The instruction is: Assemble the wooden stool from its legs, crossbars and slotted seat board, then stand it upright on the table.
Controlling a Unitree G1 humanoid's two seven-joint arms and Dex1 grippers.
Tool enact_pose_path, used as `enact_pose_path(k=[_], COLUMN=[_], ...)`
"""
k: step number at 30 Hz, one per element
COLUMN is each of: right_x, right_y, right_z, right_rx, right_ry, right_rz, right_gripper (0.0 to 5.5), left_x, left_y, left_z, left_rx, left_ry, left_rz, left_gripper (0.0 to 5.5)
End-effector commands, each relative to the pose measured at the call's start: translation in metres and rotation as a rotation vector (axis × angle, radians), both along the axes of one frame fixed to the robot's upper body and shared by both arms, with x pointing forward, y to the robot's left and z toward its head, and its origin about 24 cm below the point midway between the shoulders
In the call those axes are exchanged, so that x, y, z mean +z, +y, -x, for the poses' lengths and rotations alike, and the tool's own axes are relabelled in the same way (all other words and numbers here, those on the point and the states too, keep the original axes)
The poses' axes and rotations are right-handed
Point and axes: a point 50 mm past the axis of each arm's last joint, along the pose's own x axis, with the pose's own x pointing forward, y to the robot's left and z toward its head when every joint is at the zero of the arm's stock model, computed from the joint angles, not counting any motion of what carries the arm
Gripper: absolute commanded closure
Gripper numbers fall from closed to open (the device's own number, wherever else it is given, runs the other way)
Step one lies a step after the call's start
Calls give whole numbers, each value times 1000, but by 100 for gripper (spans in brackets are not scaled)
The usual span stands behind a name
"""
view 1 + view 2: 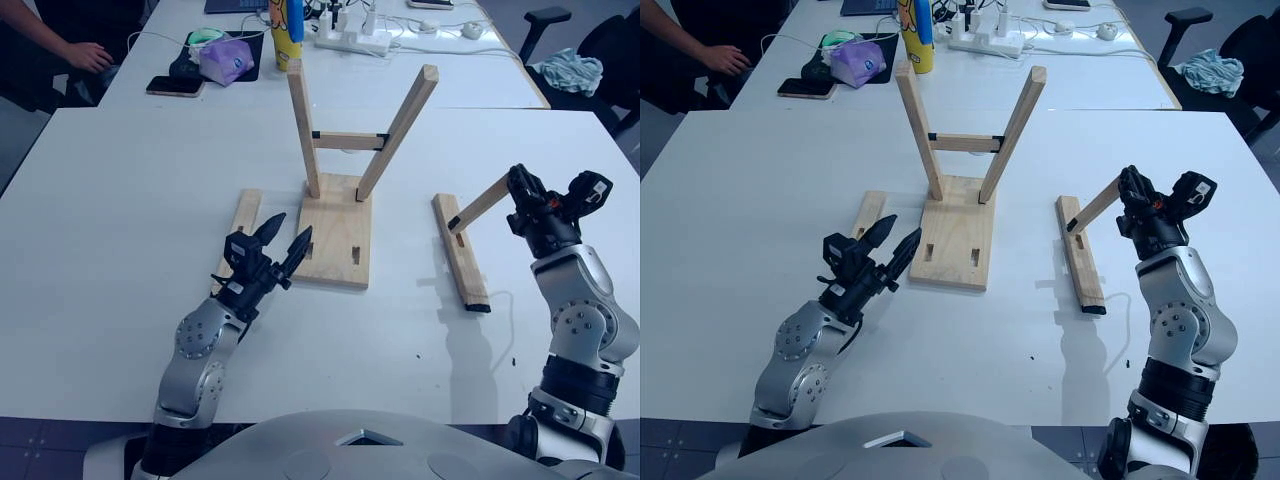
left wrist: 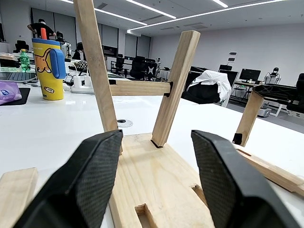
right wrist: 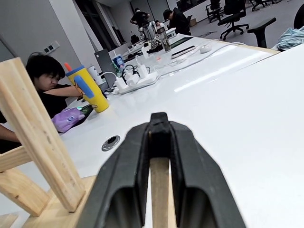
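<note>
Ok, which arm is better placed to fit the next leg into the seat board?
Probably right: the right end effector is shut on the crossbar joined to the leg right of the seat board; the left end effector is open, empty, by the board's near corner.

Wide bare stretch of white table [image 1: 130, 200] to the left & in front of the flat pale wooden seat board [image 1: 335, 235], w/ only a flat wooden slat [image 1: 246, 212] just beside the board's left edge, near end under the spread-fingered left gripper [image 1: 292, 230]. Over the board's far half, two leaning upright wooden legs [image 1: 303, 130] joined by a short wooden crossbar [image 1: 350, 141] block the way; near half w/ two slots is open from above. On the right, a bare strip runs btwn board & the long wooden leg [image 1: 460, 255] lying flat, but the slanted wooden bar [image 1: 478, 205] rising from it into the clamped right gripper [image 1: 516, 190] blocks the room to its right.
</note>
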Motion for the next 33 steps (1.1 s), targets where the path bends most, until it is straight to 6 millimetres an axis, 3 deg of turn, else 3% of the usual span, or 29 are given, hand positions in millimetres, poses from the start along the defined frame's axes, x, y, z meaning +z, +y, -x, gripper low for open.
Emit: enact_pose_path(k=[1,20,24,29,33], right_x=[-4,-19,-39,-84,-97], right_y=[-7,-1,18,33,38], right_z=[4,2,6,40,52], right_rx=[-14,2,51,65,77], right_ry=[21,32,15,67,59], right_rz=[34,91,150,229,300], right_gripper=[506,506,506,506,506], left_x=[-2,-3,-2,2,3], left_y=[1,0,-1,1,3], left_z=[-1,-1,-2,-4,-5], left_rx=[-1,0,-12,-40,-47], left_ry=[7,7,3,-4,-3], left_rz=[-13,-23,-30,-51,-57], left_gripper=[283,283,283,283,283])
